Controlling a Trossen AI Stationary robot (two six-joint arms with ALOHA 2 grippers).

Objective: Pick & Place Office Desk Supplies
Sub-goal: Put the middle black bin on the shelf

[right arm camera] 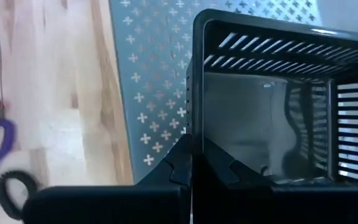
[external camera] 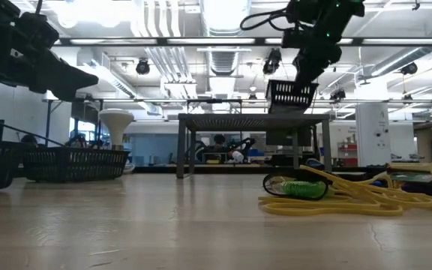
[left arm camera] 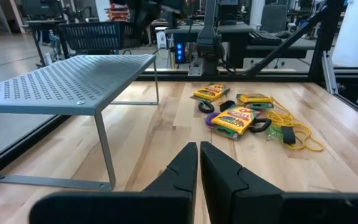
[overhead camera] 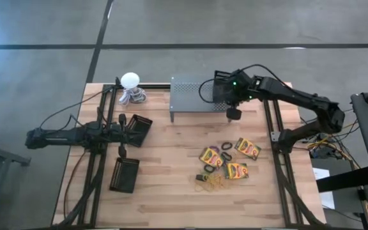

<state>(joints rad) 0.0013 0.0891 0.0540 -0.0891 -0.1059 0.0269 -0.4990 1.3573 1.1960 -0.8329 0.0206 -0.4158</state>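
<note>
My right gripper is shut on a black slotted basket, which touches down on the grey perforated shelf at the table's far side. The office desk supplies lie on the wood right of centre. They are yellow-and-green crayon boxes, small elastic rings and a tangle of yellow rubber bands. My left gripper waits shut at the table's left side, pointing level toward the shelf and the supplies. My right gripper holds the basket by one side wall at its rim, with one finger inside the basket and one outside. The fingers come slanting down from above. The basket is below them, its open top toward the wrist, its bottom at the shelf top.
Two more black baskets stand on the table's left half near my left arm. A white ball-shaped object on a coiled grey base sits on the table to the left of the shelf. Black frame rails run along both sides of the table.
</note>
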